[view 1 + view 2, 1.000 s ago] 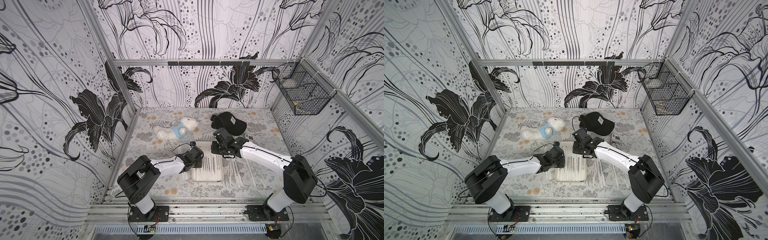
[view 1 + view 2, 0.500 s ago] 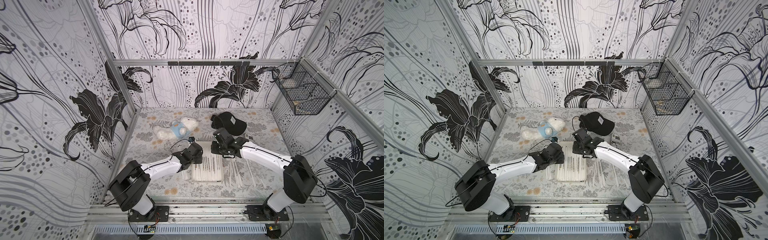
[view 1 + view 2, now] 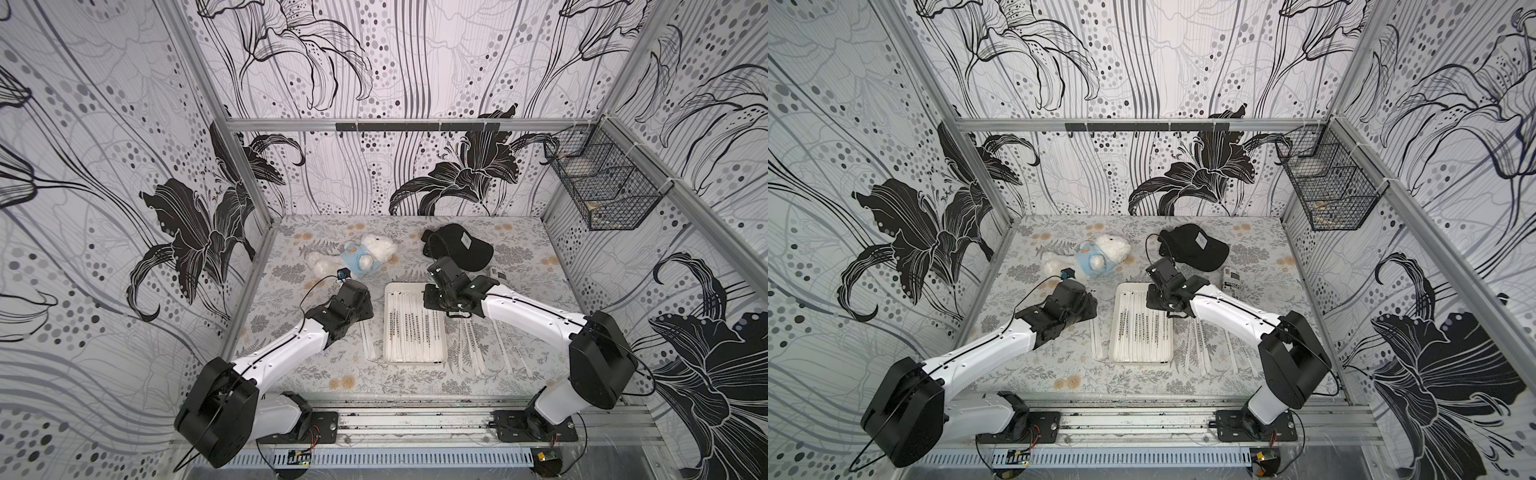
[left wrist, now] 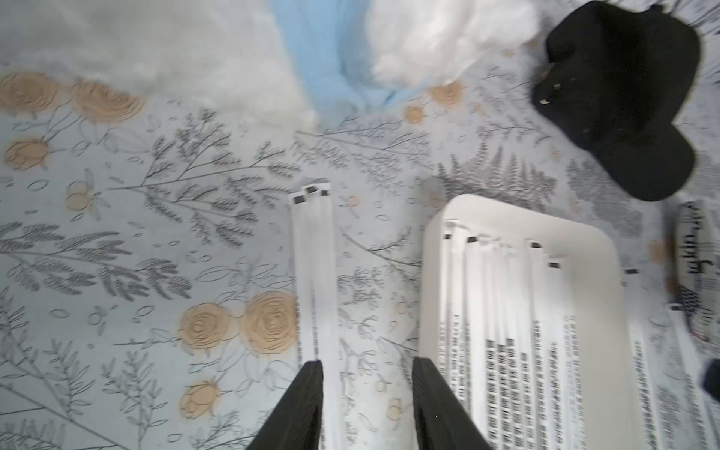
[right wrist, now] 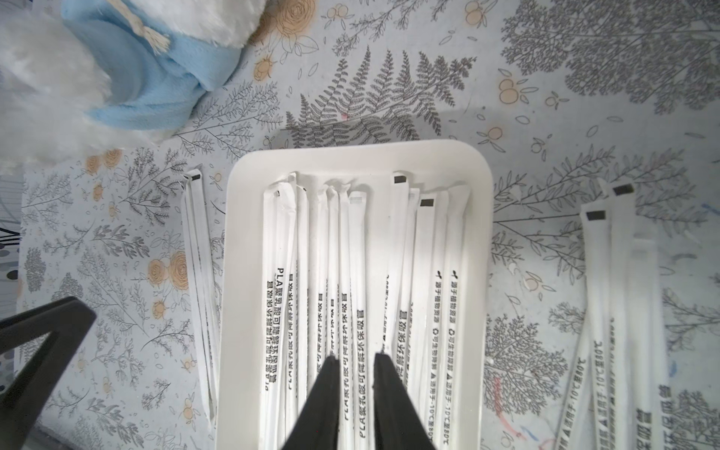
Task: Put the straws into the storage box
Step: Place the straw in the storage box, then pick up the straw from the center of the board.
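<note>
Sighting down our left fingers [image 4: 307, 397], spread apart, we found white paper-wrapped straws [image 4: 313, 272] lying lengthwise between them on the tabletop, just beside the shallow white tray [image 4: 506, 210]. Our right fingers [image 5: 331, 389] gripped nothing.

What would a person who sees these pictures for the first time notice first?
The eye goes first to the white storage box at the centre, packed with paper-wrapped straws; more lie loose on both its sides. Farther back lie a white-and-blue plush toy and a black cap.
</note>
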{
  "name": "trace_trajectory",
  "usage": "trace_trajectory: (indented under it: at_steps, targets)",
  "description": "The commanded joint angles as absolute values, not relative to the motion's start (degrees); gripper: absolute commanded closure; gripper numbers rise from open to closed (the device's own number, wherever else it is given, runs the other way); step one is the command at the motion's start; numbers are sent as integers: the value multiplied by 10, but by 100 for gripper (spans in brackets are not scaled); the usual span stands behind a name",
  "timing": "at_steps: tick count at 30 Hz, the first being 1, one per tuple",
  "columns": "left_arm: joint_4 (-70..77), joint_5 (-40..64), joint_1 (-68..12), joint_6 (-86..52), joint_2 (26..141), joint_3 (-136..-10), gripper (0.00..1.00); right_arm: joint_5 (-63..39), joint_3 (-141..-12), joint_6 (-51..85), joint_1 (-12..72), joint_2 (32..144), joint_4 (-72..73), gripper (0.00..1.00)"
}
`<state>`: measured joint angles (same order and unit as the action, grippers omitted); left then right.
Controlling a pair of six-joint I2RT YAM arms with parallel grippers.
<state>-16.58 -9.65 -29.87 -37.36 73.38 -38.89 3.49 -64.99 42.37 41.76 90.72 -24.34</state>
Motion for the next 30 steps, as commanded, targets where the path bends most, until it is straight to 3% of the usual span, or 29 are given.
trace_trajectory:
  at_steps: [1, 12, 21, 30]
  targets:
    - [-156, -80, -287, -363, 755, -371, 60, 31, -649, 416, 416, 901, -245, 79]
    - [-126, -78, -286, -345, 837, -377, 72, 33, -638, 419, 416, 894, -245, 80]
    - [-113, -81, -286, -342, 869, -375, 75, 32, -642, 417, 416, 898, -245, 80]
    - [-148, -103, -287, -342, 832, -367, 92, 26, -650, 412, 416, 908, -242, 80]
